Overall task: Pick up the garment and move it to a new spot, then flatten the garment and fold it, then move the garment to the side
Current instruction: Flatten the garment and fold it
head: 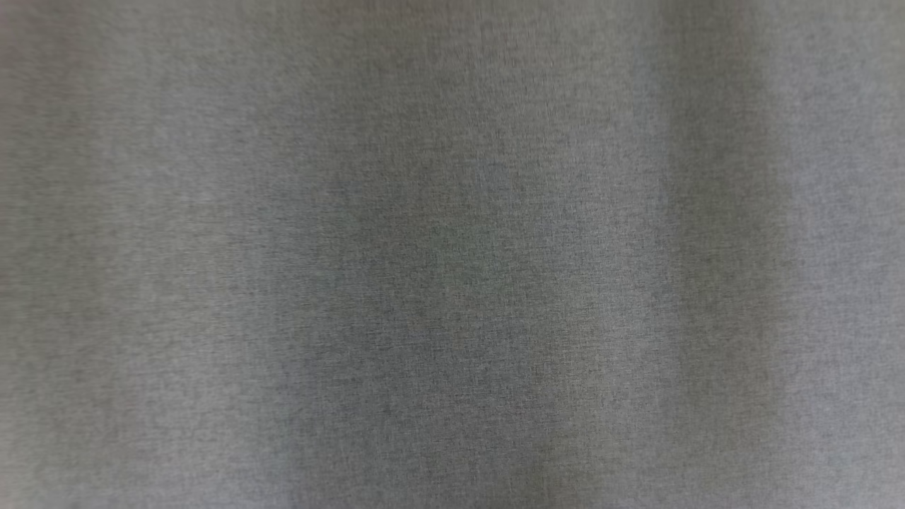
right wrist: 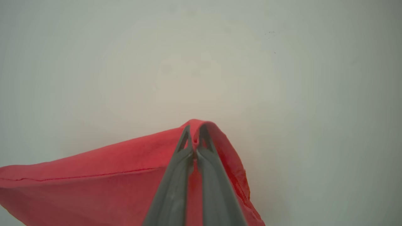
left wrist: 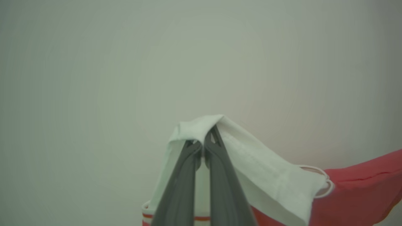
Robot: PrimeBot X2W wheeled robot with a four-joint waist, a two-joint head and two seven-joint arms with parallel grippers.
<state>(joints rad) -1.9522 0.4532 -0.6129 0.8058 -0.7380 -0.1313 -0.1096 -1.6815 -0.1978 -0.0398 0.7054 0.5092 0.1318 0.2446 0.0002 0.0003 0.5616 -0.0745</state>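
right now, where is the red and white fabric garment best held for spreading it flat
Likely by its edges, fingers crossing the hem: the left gripper is shut on a white fold of the garment, the right gripper on a red fold, cloth spanning between them.

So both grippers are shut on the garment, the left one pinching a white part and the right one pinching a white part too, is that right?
Not quite. The left gripper is shut on a white part of the garment, but the right gripper is shut on a red part, not a white one. The right wrist view shows red fabric draped over its closed fingertips.
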